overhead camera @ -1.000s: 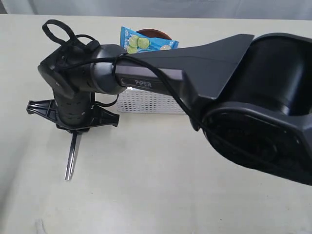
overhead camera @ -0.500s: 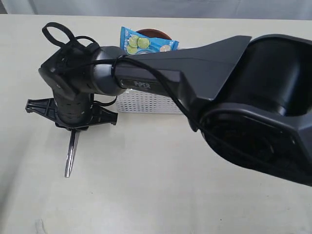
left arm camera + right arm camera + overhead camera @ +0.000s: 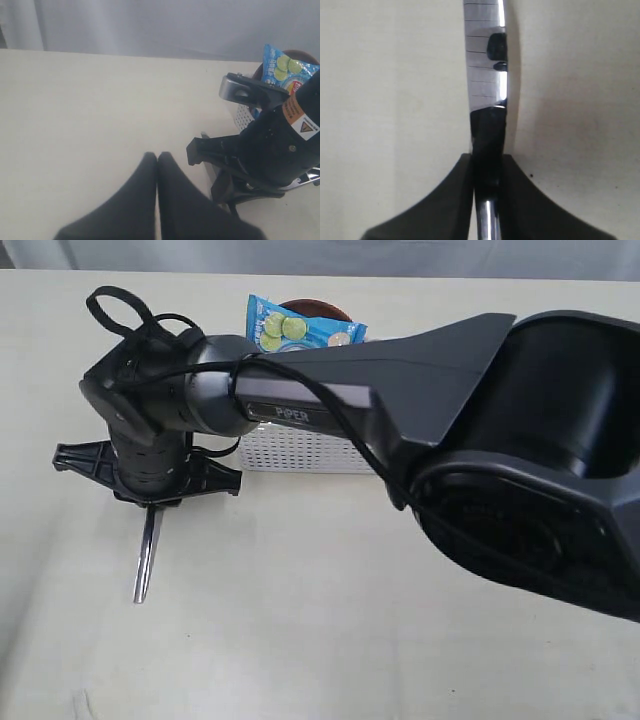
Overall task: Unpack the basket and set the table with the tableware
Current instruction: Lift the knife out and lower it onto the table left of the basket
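Note:
My right gripper reaches across to the left side of the table and is shut on the handle of a steel knife. In the right wrist view the fingertips clamp the dark handle and the knife points away, low over the cream top. Whether the blade touches the table I cannot tell. The white perforated basket stands behind the arm, mostly hidden by it. My left gripper is shut and empty, hovering over bare table beside the right wrist.
A blue chip bag sticks out of the basket, with a brown round plate behind it. The bulky right arm covers the right half of the exterior view. The chip bag and the basket wall also show in the left wrist view.
The right wrist and the knife have shifted only a touch away from the near edge. The grip is unchanged.

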